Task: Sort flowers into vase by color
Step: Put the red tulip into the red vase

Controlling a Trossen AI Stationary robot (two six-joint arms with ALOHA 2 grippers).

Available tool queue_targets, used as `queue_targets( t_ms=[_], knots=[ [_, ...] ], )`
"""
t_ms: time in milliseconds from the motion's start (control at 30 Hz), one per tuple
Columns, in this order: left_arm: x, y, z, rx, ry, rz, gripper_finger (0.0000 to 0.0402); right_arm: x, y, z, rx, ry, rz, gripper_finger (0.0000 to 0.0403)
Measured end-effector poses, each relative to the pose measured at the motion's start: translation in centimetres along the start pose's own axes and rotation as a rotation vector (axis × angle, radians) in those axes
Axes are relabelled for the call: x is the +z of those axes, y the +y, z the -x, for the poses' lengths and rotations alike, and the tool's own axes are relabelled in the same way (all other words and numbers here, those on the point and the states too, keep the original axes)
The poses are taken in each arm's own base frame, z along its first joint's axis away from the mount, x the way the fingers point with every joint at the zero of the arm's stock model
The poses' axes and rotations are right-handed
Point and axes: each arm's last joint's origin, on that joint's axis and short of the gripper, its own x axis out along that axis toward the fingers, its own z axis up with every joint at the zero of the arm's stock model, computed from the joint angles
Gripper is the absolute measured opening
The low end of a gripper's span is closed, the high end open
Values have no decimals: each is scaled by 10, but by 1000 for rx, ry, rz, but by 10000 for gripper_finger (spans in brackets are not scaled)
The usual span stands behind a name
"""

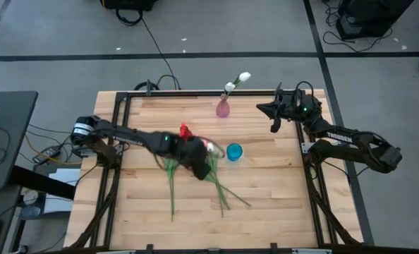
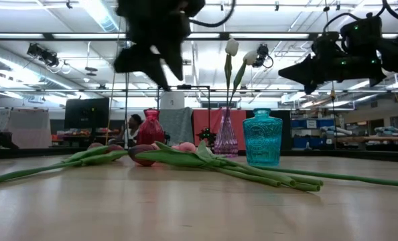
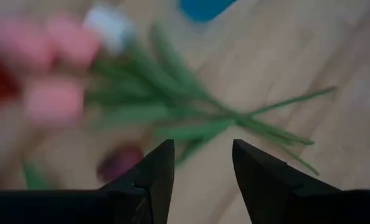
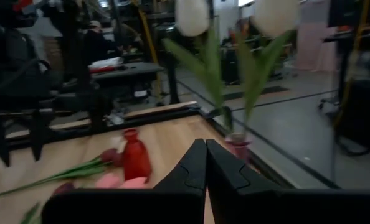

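Left gripper (image 3: 200,165): fingers spread apart, holding nothing, hanging above the loose flowers just beside the blue vase.
Right gripper (image 4: 205,163): fingers pressed together, empty, raised well apart from the blue vase, to the right of the pink vase.
Flowers (image 1: 195,180): a loose bundle lying flat on the table (image 1: 266,197), heads near the blue vase (image 1: 234,151), stems trailing away from it.
Pink vase (image 1: 223,108): behind the blue vase, holding two white tulips (image 2: 232,47).
Red vase (image 2: 151,127): well to the left of the blue vase, past the flower heads.

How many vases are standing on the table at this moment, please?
3: a red vase at the left, a pink vase holding two white tulips, and a blue vase beside it.
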Motion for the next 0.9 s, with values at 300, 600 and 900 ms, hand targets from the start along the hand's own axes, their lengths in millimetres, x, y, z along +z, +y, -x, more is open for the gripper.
queue_targets(
  t_ms=[300,600,900],
  knots=[
    [-69,0,2,395,36,276,168,-3,23,-12,142,18,-6,13],
    [-99,13,-25,405,107,327,152,-3,39,-19,213,7,31,13],
    [-113,36,-46,432,143,367,116,-3,40,-20,188,0,63,13]
  ],
)
